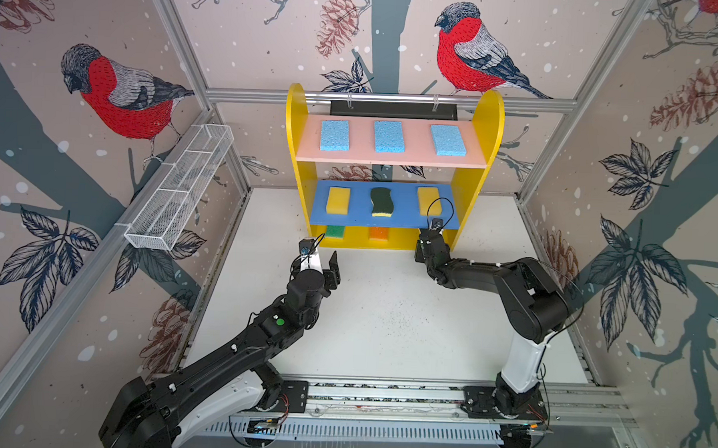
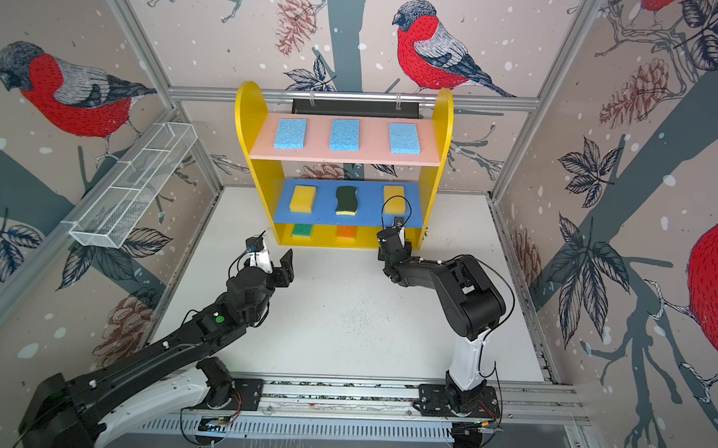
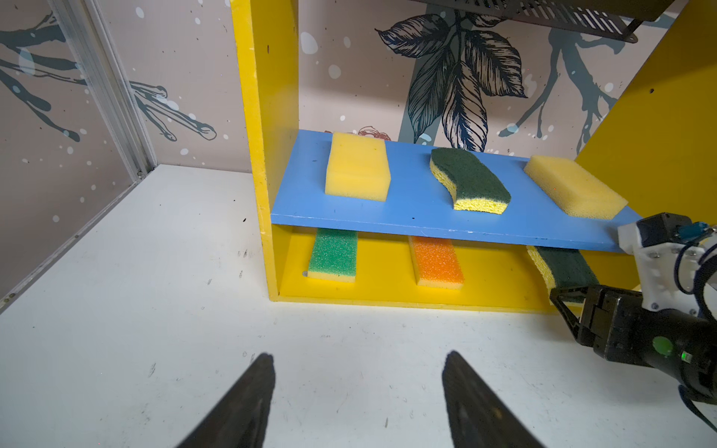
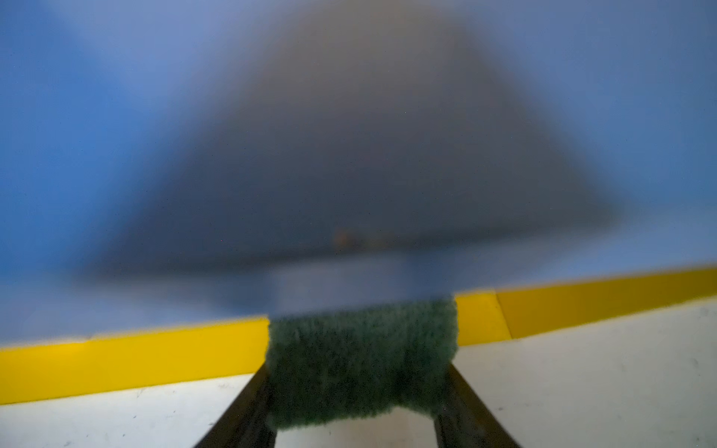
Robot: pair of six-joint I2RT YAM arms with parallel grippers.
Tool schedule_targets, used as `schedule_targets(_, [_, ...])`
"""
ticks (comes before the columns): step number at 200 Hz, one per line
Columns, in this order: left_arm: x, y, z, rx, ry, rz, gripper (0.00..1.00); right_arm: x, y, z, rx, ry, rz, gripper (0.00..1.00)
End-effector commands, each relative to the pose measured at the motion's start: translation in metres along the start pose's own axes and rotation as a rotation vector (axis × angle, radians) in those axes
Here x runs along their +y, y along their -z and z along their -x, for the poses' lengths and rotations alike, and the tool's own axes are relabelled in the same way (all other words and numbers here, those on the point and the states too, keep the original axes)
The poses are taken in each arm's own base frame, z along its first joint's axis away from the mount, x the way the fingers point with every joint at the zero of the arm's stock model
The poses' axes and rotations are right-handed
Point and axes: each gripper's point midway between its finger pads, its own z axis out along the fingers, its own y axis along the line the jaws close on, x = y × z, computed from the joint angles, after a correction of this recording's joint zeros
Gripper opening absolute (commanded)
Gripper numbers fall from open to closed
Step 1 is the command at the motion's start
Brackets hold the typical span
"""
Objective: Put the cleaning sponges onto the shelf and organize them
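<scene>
The right fingers (image 4: 244, 419) are clasping the dark-green scourer (image 4: 361, 357) low in the shelf (image 3: 267, 155). The left fingers (image 3: 240, 407) are hanging spread, empty.

Looked steeply down in both top views over the whole worktop (image 1: 386, 326) and shelf (image 1: 484, 126), sat low near its lower boards at the left wrist, pressed blur-close to the blue board (image 4: 97, 135) at the right, sharing the dark-green scourer (image 4: 361, 349).
</scene>
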Motion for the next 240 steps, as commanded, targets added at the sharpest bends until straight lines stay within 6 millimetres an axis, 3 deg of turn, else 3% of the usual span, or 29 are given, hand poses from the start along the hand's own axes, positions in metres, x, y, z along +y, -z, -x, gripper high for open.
schedule_targets(1, [-0.003, 0.000, 0.010, -0.040, 0.020, -0.014, 0.69, 0.001, -0.004, 0.010, -0.030, -0.011, -0.006, 0.59])
schedule_targets(240, [-0.004, -0.001, 0.010, -0.050, 0.014, -0.018, 0.68, -0.004, -0.024, -0.028, 0.083, 0.022, -0.051, 0.64])
